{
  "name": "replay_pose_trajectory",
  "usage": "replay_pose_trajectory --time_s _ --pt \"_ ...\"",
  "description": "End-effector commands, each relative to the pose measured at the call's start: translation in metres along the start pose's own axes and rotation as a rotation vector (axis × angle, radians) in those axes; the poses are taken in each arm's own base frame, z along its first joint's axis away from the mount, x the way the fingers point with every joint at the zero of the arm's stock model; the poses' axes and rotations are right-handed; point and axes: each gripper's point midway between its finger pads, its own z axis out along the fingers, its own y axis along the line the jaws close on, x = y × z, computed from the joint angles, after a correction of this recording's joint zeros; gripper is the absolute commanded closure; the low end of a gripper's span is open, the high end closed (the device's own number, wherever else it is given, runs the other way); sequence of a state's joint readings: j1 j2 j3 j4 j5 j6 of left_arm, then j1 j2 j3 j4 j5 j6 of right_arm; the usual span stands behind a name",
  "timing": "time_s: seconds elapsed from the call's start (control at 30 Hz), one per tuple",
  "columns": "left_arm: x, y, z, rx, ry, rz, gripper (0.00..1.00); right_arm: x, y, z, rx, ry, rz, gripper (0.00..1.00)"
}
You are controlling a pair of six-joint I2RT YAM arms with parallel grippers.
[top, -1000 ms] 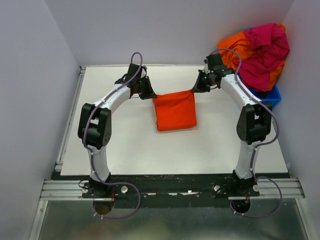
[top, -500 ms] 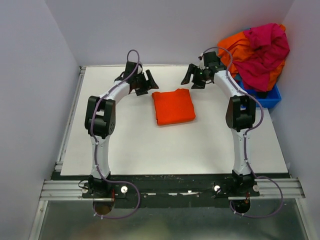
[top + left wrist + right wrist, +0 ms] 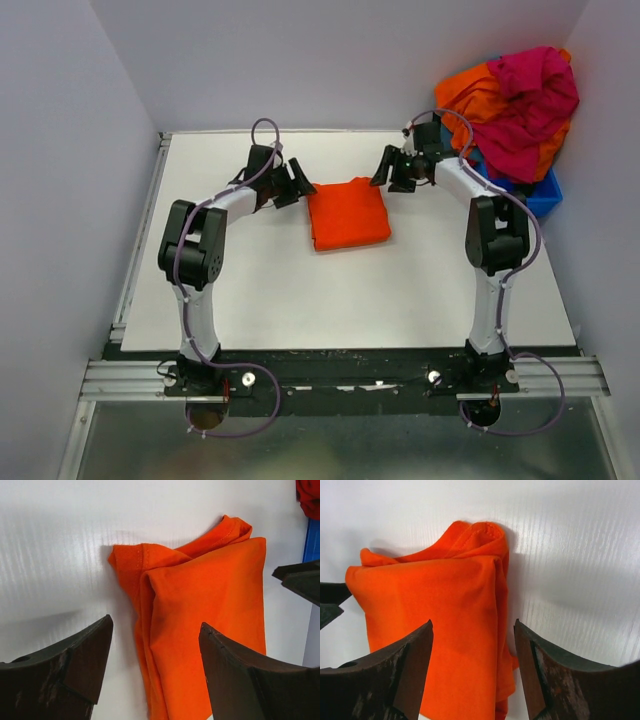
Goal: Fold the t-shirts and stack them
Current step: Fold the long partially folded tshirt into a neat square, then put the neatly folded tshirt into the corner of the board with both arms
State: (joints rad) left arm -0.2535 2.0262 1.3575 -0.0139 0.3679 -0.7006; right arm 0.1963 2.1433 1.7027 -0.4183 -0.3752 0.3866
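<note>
The white table (image 3: 250,290) carries one garment. Beyond its far right corner, a heap of orange and magenta shirts (image 3: 520,95) overflows a blue bin (image 3: 542,197). The folded orange t-shirt (image 3: 348,212) lies flat on the far half of the table, about midway between left and right. It forms a compact, almost square packet. The slightly longer side runs left to right, and the packet is turned a little so that its far right corner sits farthest back. Both wrist views show the layered folds stacked along its side edges, with small bunches of loose fabric sticking out at the two far corners. The left gripper (image 3: 293,183) stands just beside the far left corner and points right, towards the packet. Its fingers (image 3: 75,670) are spread wide and grasp nothing. The right gripper (image 3: 392,170) stands just beside the far right corner and points left. Its fingers (image 3: 395,675) are likewise spread apart and hold nothing. Whether either fingertip touches the cloth cannot be determined.
</note>
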Motion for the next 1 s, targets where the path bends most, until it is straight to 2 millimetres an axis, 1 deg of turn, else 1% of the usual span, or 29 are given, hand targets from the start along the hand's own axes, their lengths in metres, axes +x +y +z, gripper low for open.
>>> replay_pose_trajectory --time_s 0.0,0.07,0.13,0.27,0.33,0.37,0.4,0.47,0.5,0.53,0.57,0.63,0.7,0.73,0.77,0.8,0.83,0.87,0.93,0.97 --pt "-0.01 -0.014 0.017 0.048 -0.032 0.013 0.23 0.004 -0.022 0.023 0.055 0.03 0.026 0.27" --pt "-0.012 -0.013 0.024 0.05 -0.03 0.007 0.28 0.006 -0.027 0.03 0.068 0.039 0.038 0.3" --pt "-0.014 -0.01 0.03 0.038 -0.034 0.001 0.31 0.008 -0.028 0.035 0.065 0.055 0.053 0.3" --pt "-0.016 -0.004 0.045 0.029 -0.027 -0.014 0.4 0.018 -0.026 0.045 0.029 0.097 0.09 0.34" --pt "-0.017 -0.004 0.05 0.038 -0.029 -0.017 0.46 0.022 -0.021 0.045 0.001 0.109 0.096 0.38" --pt "-0.016 -0.003 0.053 0.043 -0.028 -0.022 0.48 0.025 -0.018 0.044 -0.019 0.117 0.105 0.41" --pt "-0.018 -0.005 0.054 0.053 -0.033 -0.02 0.52 0.027 -0.014 0.043 -0.047 0.121 0.108 0.45" --pt "-0.018 -0.011 0.057 0.1 -0.027 -0.006 0.62 0.038 -0.009 0.039 -0.069 0.139 0.125 0.5" --pt "-0.014 -0.012 0.058 0.117 -0.016 -0.004 0.64 0.04 -0.007 0.035 -0.075 0.134 0.127 0.51" --pt "-0.012 -0.014 0.058 0.129 -0.011 -0.002 0.65 0.049 -0.007 0.031 -0.076 0.141 0.135 0.52" --pt "-0.01 -0.013 0.056 0.137 -0.009 0.003 0.65 0.052 -0.004 0.025 -0.086 0.128 0.133 0.53" --pt "-0.001 -0.014 0.052 0.166 -0.004 0.011 0.69 0.069 -0.004 0.015 -0.093 0.124 0.145 0.57" --pt "0.007 -0.016 0.044 0.194 -0.003 0.014 0.69 0.083 -0.004 0.005 -0.098 0.126 0.152 0.6" --pt "0.019 -0.01 0.04 0.194 0.014 0.006 0.7 0.086 -0.003 0.0 -0.099 0.121 0.151 0.64" --pt "0.026 -0.01 0.034 0.204 0.019 0.003 0.7 0.095 -0.005 -0.005 -0.091 0.128 0.156 0.69" --pt "0.035 -0.007 0.028 0.204 0.029 -0.004 0.73 0.101 -0.006 -0.01 -0.085 0.127 0.161 0.7" --pt "0.041 -0.006 0.021 0.212 0.025 -0.01 0.76 0.108 -0.005 -0.015 -0.087 0.128 0.16 0.71" --pt "0.051 -0.007 0.011 0.226 0.023 -0.015 0.79 0.118 -0.005 -0.021 -0.085 0.132 0.159 0.71" --pt "0.071 -0.005 -0.006 0.233 0.021 -0.02 0.8 0.133 -0.001 -0.034 -0.076 0.135 0.147 0.71" --pt "0.081 -0.002 -0.013 0.23 0.019 -0.027 0.78 0.144 -0.002 -0.039 -0.068 0.145 0.145 0.71"
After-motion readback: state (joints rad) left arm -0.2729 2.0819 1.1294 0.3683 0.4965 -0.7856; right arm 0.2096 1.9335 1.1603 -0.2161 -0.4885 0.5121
